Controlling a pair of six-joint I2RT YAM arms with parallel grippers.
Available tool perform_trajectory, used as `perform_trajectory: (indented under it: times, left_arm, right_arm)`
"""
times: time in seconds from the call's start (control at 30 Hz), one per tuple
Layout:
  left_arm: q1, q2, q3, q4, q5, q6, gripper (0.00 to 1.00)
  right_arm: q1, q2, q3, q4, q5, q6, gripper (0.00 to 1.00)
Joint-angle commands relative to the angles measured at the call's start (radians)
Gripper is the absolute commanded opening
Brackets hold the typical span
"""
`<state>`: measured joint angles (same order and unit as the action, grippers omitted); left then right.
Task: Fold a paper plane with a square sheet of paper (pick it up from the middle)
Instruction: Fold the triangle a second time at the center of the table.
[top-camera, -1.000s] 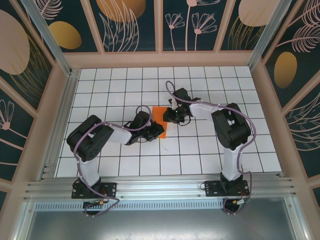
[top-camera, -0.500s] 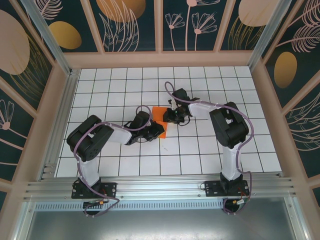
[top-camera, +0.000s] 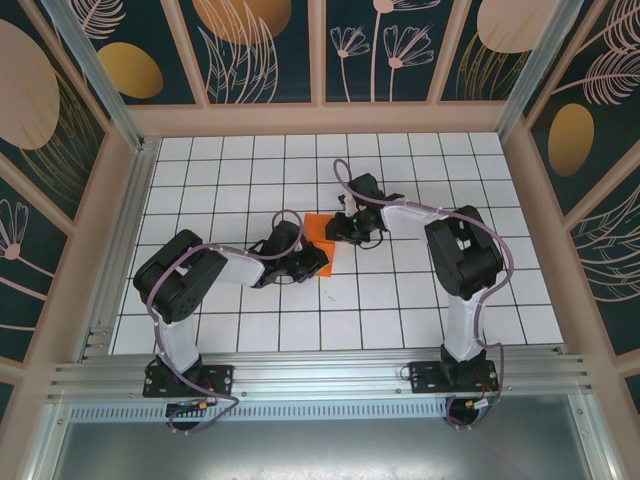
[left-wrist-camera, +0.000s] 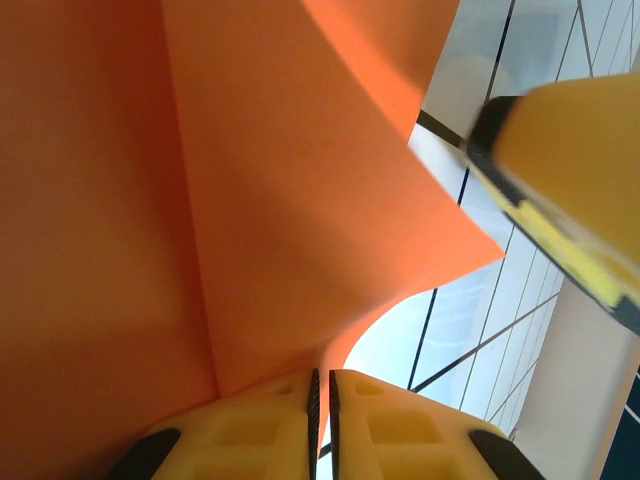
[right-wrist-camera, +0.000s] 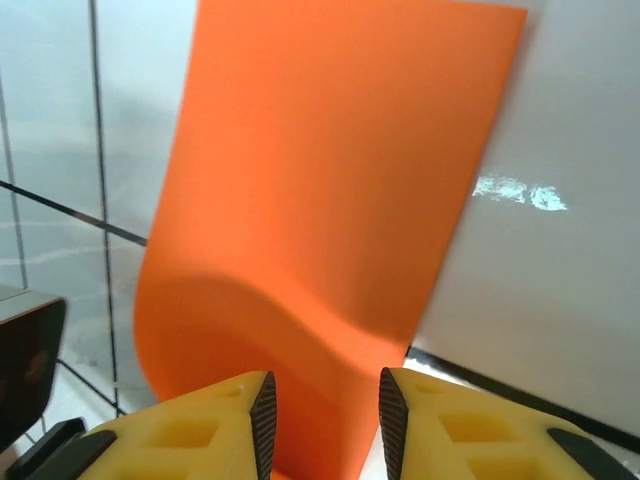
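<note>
While your left gripper (top-camera: 317, 263) has held its place over the last second, the right gripper (top-camera: 340, 234) has only shifted slightly, and the orange outline between them has barely changed. By my reading you are holding a fold in progress, not finishing one, and no dart shape shows yet. The square sheet of paper (top-camera: 318, 226) sits near the middle of the table (top-camera: 200, 170), bridging the two grippers. In the left wrist view, the left fingers (left-wrist-camera: 250, 430) are pressed together to a hairline seam. The sheet runs down into that seam, so they are clamped on it. In the right wrist view, the right fingers (right-wrist-camera: 200, 430) stand slightly apart. The sheet's bowed near end dips between them, not visibly pinched.
</note>
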<state>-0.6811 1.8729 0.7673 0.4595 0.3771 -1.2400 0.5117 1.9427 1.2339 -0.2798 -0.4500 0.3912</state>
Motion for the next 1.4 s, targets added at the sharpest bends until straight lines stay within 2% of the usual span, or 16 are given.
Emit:
perform_trajectory:
  times: [0.0, 0.23, 0.53, 0.67, 0.83, 0.93, 1.37]
  left_arm:
    - [-0.003, 0.002, 0.003, -0.081, -0.041, -0.011, 0.15]
    - [-0.003, 0.004, 0.004, -0.083, -0.042, -0.016, 0.15]
    - [-0.004, 0.009, 0.007, -0.088, -0.043, -0.015, 0.14]
    - [-0.004, 0.009, 0.007, -0.09, -0.041, -0.014, 0.14]
    - [-0.004, 0.009, 0.009, -0.09, -0.038, -0.012, 0.14]
    - [-0.004, 0.008, 0.009, -0.089, -0.037, -0.011, 0.14]
    - [-0.003, 0.0, 0.018, -0.076, -0.017, -0.003, 0.19]
  right_arm:
    - [-0.006, -0.066, -0.043, 0.034, -0.038, -0.034, 0.39]
    - [-0.005, -0.075, -0.095, 0.042, -0.065, -0.098, 0.38]
    - [0.004, -0.041, -0.069, 0.024, -0.104, -0.156, 0.36]
    - [0.01, -0.016, -0.043, 0.009, -0.093, -0.165, 0.32]
    - [0.01, 0.008, -0.023, 0.0, -0.056, -0.165, 0.19]
    - [0.011, 0.017, -0.011, 0.0, -0.033, -0.165, 0.14]
    - [0.014, 0.068, 0.025, -0.011, 0.018, -0.172, 0.12]
